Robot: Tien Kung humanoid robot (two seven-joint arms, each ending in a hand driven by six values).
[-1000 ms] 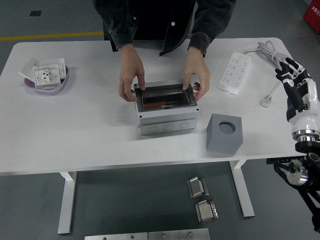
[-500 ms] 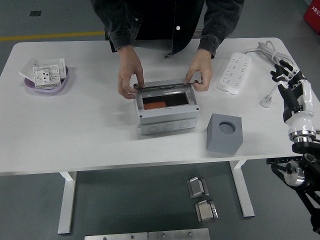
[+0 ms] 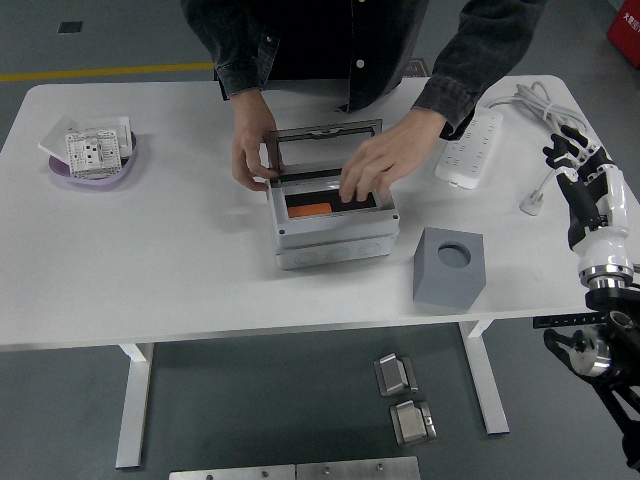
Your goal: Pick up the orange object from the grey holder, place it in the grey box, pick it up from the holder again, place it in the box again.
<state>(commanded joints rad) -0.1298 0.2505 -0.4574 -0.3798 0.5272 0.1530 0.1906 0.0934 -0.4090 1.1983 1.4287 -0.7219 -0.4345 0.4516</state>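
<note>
Orange object (image 3: 312,209) lies in the lid-raised grey box (image 3: 335,240) while a person's hand (image 3: 372,165) reaches in, presumably to reset it into the empty grey holder (image 3: 449,266); right hand (image 3: 583,165) waits by the desk's right edge, fingers spread, holding nothing.

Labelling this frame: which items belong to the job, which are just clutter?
Job:
- orange object, lying inside the box
- grey box, lid held open by a person's hand, the other hand reaching in
- grey holder, empty
- right hand, open, at the table's right edge

Clutter:
- power strip
- purple dish holding sockets
</note>
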